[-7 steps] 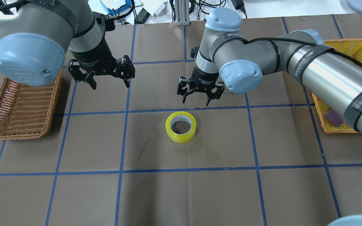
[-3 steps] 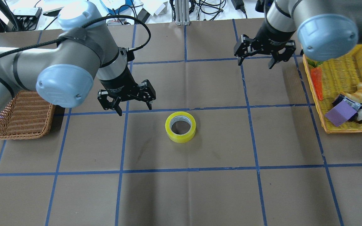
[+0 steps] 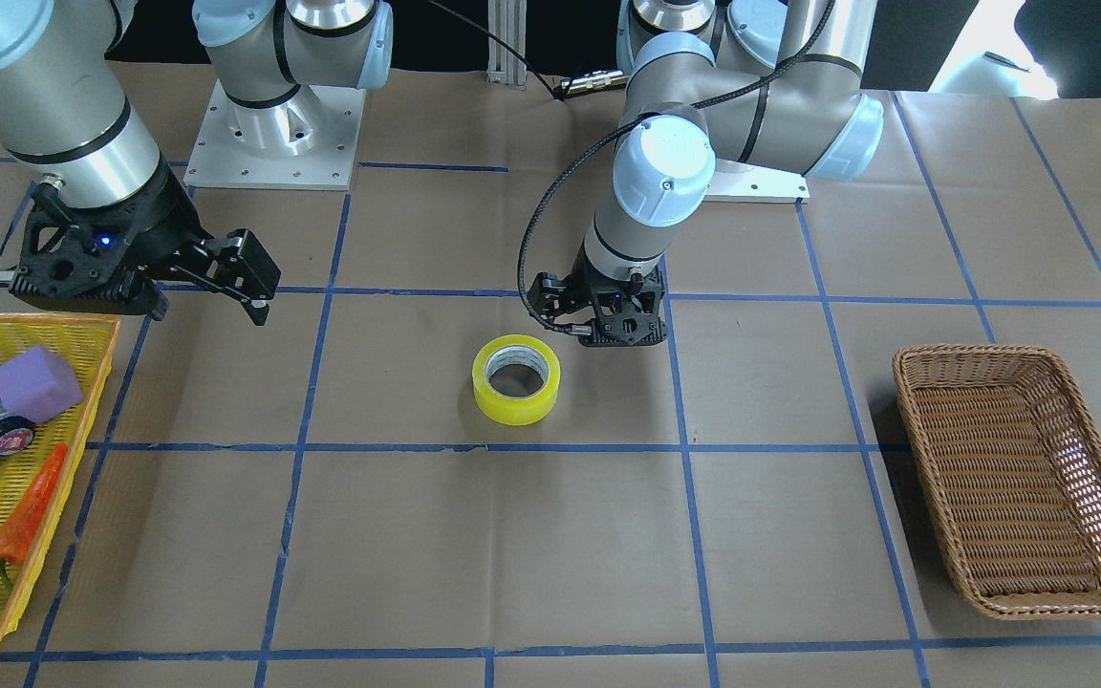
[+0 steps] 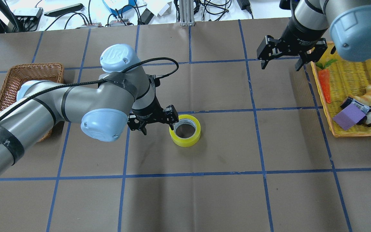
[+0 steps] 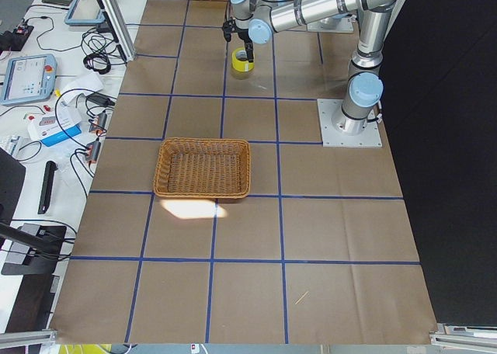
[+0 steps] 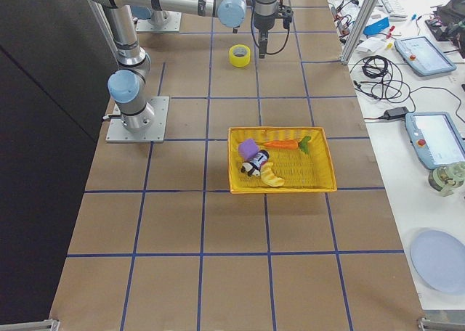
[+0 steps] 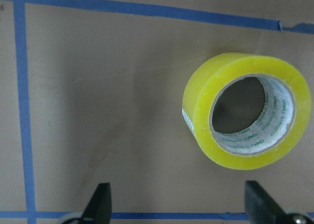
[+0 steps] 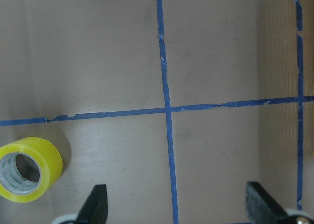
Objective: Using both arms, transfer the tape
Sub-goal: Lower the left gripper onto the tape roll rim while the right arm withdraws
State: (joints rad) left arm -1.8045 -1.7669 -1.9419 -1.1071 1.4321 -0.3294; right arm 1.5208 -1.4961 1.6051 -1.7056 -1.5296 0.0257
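Yellow translucent tape roll (image 4: 185, 130) lies flat at the centre of the brown paper tabletop (image 4: 204, 199). Just beside it at nine o'clock hovers the left end effector (image 4: 157, 125), fingers spread. Well apart at two o'clock hangs the right end effector (image 4: 281, 66), also spread.

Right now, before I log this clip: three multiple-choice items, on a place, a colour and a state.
1. Where is the tape? A in the wicker basket; B flat on the table beside the left pincer; C held by the right pincer.
2. The block in the yellow basket is: A purple; B green; C red.
3. The left pincer is: A shut on the tape; B open, holding nothing; C shut on a carrot.
Answers: 1 B, it lies hole-up there; 2 A, plainly purple; 3 B, fingers spread, roll ahead of them.
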